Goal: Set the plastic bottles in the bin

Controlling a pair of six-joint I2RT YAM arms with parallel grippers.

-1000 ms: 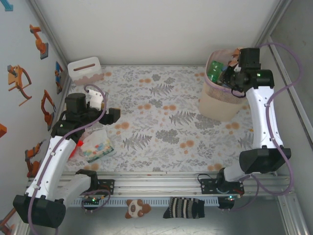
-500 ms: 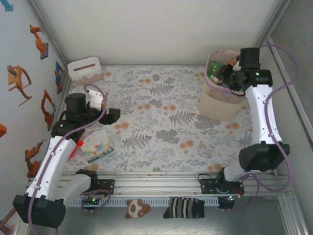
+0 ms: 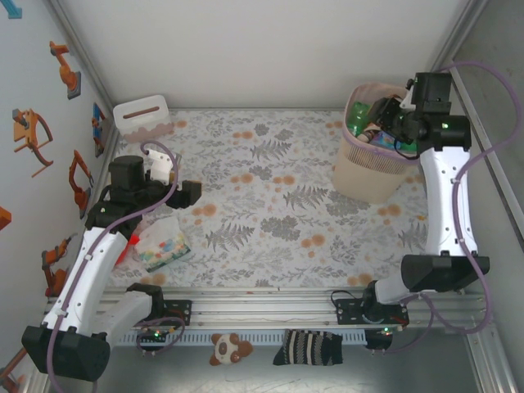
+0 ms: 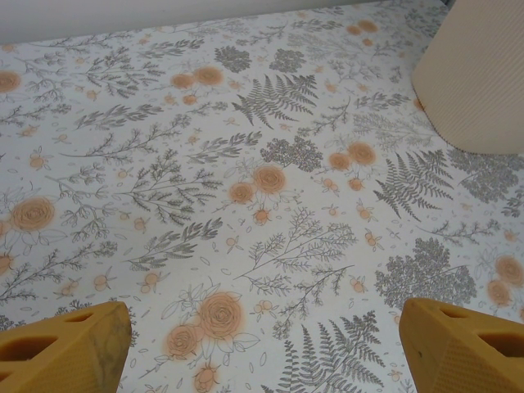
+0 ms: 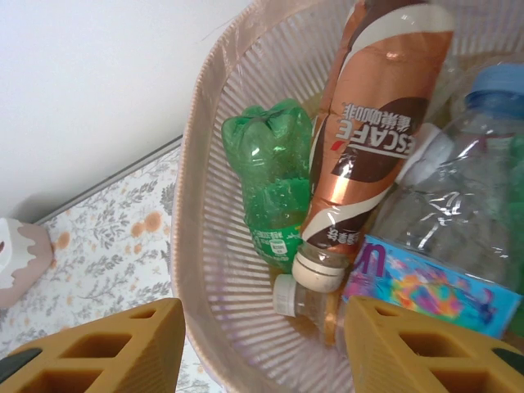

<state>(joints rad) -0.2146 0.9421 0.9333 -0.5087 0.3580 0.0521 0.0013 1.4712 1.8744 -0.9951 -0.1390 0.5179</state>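
The bin stands at the far right of the table, with several plastic bottles inside. Lying in it are a green bottle, a brown-labelled bottle cap down, a clear blue-capped bottle and a small white-capped one. My right gripper hangs open over the bin's rim with nothing between its fingers; from above it sits over the bin's mouth. My left gripper is open over bare floral table, and sits at the left.
A flat clear packet with colourful dots lies by the left arm, with a bit of red beside it under the arm. A small white box with a slot stands at the back left. The bin's side shows far right.
My right gripper has gone from shut to open above the bin, and has risen a little. The left arm has not moved.
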